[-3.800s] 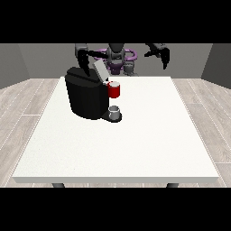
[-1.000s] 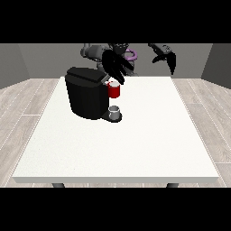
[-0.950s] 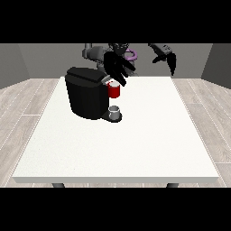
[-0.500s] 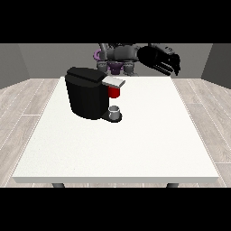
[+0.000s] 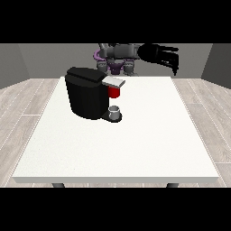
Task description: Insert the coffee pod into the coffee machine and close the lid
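Note:
The black coffee machine stands on the left half of the white table. Its grey lid lies flat over the front of the machine. Under the lid shows a red thing at the machine. A small grey thing sits on the machine's base below it. The hand at the view's right is raised above the table's far edge, apart from the machine, with its fingers hanging relaxed and nothing in them. The hand of the view's left arm also shows at the view's right.
The robot's torso stands behind the far edge. Wooden floor surrounds the table on all sides.
The hand that hung over the machine's top has swung across to the view's right. The lid now lies flat. The hand at the view's right has stayed in about the same place.

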Motion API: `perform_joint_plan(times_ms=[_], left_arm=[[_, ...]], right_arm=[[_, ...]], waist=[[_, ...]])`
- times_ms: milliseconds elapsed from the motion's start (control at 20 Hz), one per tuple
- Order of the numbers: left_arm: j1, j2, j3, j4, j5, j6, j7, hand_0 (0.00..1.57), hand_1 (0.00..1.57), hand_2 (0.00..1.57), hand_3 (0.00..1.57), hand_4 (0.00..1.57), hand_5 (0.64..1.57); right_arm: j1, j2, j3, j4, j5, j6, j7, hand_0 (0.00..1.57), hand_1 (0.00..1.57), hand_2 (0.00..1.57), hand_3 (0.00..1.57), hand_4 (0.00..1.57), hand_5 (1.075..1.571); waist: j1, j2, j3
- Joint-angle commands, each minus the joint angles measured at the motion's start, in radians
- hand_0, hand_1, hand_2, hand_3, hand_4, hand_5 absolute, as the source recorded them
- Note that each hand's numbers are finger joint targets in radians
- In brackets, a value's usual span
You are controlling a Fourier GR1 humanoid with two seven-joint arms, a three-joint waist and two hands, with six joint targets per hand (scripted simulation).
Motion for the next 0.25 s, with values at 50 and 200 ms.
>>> perform_joint_plan(times_ms=[50, 200], left_arm=[[0.067, -0.009, 0.018, 0.017, 0.001, 0.027, -0.025, 0.00, 0.00, 0.00, 0.00, 0.27, 1.571], [0.180, 0.012, 0.036, 0.032, 0.002, 0.019, -0.053, 0.00, 0.00, 0.00, 0.00, 0.27, 1.571]], right_arm=[[0.071, 0.115, 0.078, -0.017, -0.004, 0.008, -0.107, 0.00, 0.00, 0.00, 0.00, 0.18, 1.571], [0.155, 0.185, 0.116, -0.022, -0.005, -0.006, -0.136, 0.00, 0.00, 0.00, 0.00, 0.26, 1.571]], waist=[[-0.100, -0.069, -0.0007], [-0.134, -0.141, -0.0007]])
